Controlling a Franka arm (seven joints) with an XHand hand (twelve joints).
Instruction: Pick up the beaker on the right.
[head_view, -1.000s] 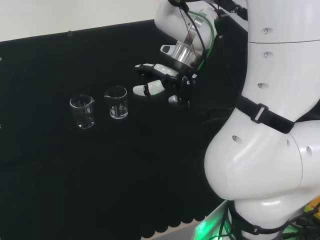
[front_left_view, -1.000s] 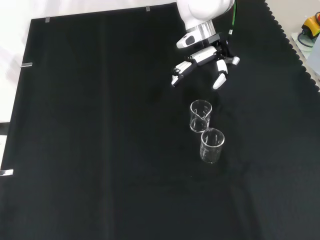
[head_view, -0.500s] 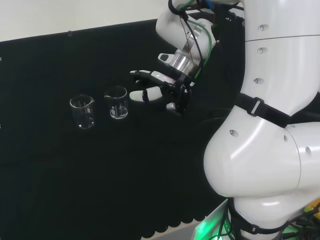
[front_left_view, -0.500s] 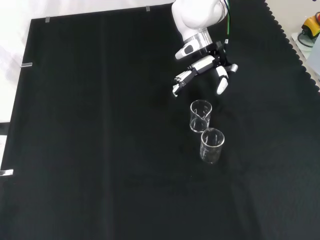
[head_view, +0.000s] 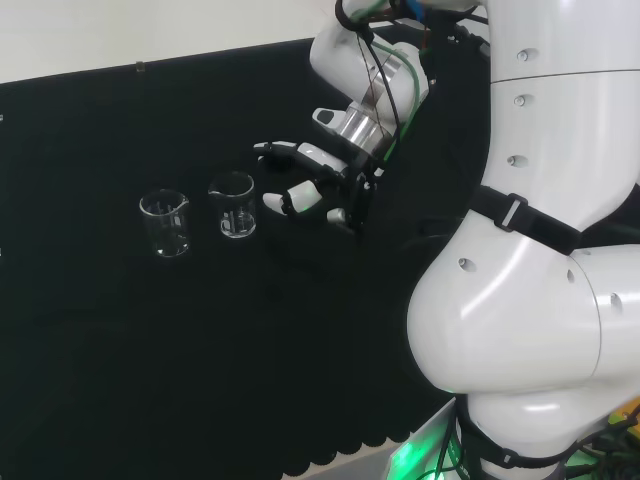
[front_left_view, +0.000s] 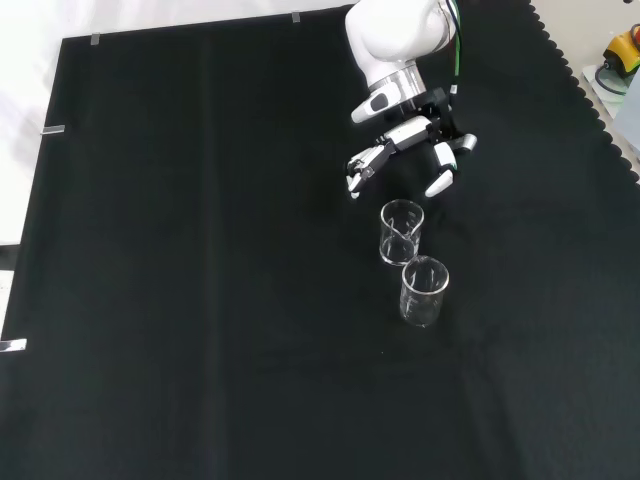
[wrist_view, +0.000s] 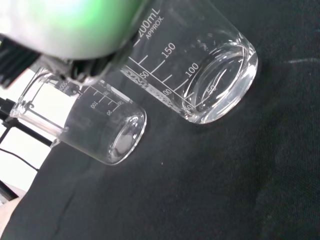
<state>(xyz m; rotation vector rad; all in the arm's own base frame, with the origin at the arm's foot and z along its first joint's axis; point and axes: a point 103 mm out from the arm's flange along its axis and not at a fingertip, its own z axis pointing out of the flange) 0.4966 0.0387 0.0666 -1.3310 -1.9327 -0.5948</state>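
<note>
head view: behind and above arm base, looks over the white arm links (head_view: 540, 250) down at the black cloth (head_view: 150, 350); mid distance.
front view: opposite side, high, looks down on the cloth (front_left_view: 200, 300); arm enters from top.
wrist view: at the wrist, very close, low angle past the palm.
shared: two beakers — nearer beaker (head_view: 232, 206) (front_left_view: 401, 232) (wrist_view: 210, 80), farther beaker (head_view: 165, 223) (front_left_view: 423, 291) (wrist_view: 95, 130); hand (head_view: 310, 180) (front_left_view: 410, 145) beside nearer beaker in head and front.
</note>
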